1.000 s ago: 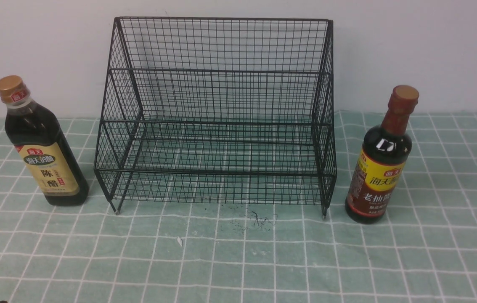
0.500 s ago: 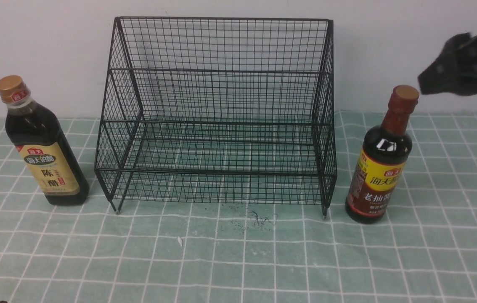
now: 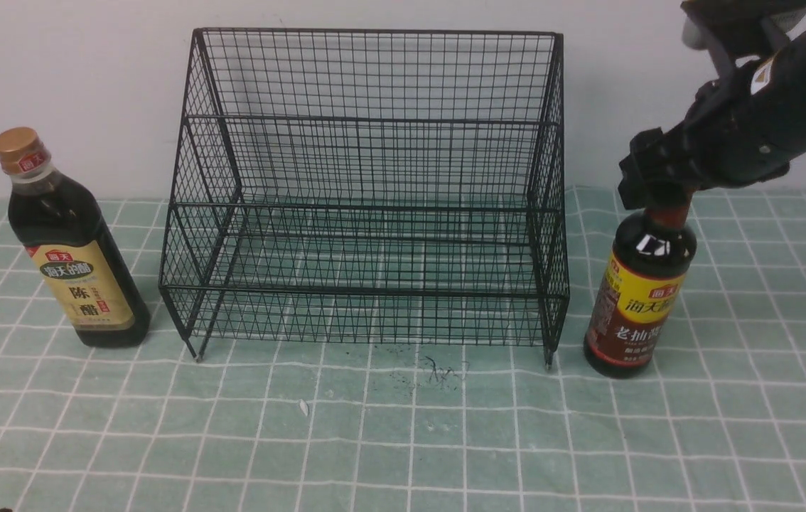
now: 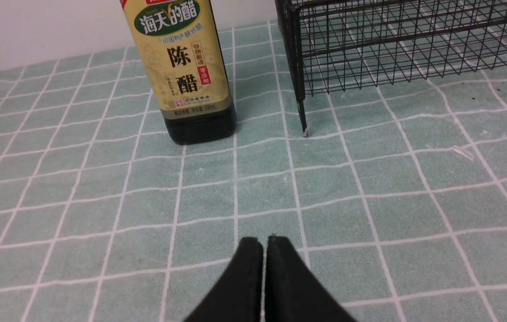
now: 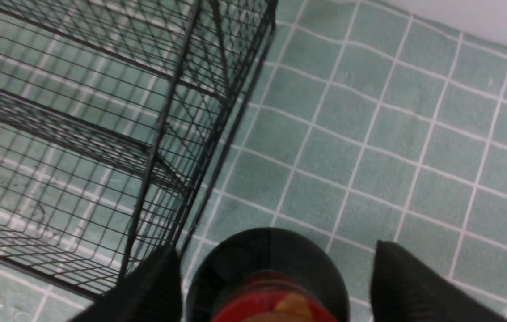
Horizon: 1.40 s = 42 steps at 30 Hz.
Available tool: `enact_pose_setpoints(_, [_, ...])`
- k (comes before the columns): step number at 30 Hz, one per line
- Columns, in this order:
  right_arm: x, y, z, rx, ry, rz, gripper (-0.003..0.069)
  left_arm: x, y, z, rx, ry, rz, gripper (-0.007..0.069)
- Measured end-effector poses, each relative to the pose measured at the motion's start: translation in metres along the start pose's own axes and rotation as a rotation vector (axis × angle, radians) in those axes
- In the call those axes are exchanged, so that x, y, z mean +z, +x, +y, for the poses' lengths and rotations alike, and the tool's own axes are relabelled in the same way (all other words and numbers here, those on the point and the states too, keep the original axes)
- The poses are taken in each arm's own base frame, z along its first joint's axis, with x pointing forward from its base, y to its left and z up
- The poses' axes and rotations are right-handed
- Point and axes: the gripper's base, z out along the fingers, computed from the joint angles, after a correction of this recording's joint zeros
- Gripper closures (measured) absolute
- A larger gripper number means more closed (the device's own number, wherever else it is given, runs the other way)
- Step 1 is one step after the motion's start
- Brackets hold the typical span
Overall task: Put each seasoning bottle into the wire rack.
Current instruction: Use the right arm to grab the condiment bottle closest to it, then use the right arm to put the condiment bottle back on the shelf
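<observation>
right fingers spread around the red-capped bottle; left fingers pressed together.
could tip if knocked by an off-center descent.

Wire rack: black mesh, standing on counter between bottles. Gold-capped bottle: dark contents, beige label, upright, left of rack. Red-necked bottle: dark contents, yellow-and-maroon label, upright, right of rack.
</observation>
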Motion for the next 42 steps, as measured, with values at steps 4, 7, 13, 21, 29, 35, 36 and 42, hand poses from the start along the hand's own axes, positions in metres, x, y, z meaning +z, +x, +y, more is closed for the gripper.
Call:
enact_pose_setpoints(4, [0.001,0.001,0.000,-0.006,-0.001,0.008,0.0391,0.000,0.000,0.000,0.000,0.000,0.000,0.0631])
enact_pose_setpoints(7, [-0.006,0.002,0.001,-0.030,-0.006,0.027,0.0387,0.000,0.000,0.000,0.000,0.000,0.000,0.0631])
enact_pose_setpoints(13, [-0.069,-0.006,0.000,-0.055,0.000,0.049,0.0387,0.000,0.000,0.000,0.000,0.000,0.000,0.0631])
enact_pose_setpoints(21, [-0.167,-0.041,0.028,-0.142,-0.099,-0.258,0.0387,0.000,0.000,0.000,0.000,0.000,0.000,0.0631])
enact_pose_setpoints(29, [-0.161,-0.083,0.056,-0.146,-0.202,-0.429,0.0387,0.000,0.000,0.000,0.000,0.000,0.000,0.0631])
enact_pose_setpoints(35, [-0.112,-0.109,0.061,-0.148,-0.183,-0.416,0.0387,0.000,0.000,0.000,0.000,0.000,0.000,0.0631])
enact_pose_setpoints(36, [-0.107,-0.111,0.061,-0.147,-0.182,-0.417,0.0387,0.000,0.000,0.000,0.000,0.000,0.000,0.0631])
enact_pose_setpoints(42, [-0.070,-0.124,0.065,-0.128,-0.185,-0.439,0.0388,0.000,0.000,0.000,0.000,0.000,0.000,0.0631])
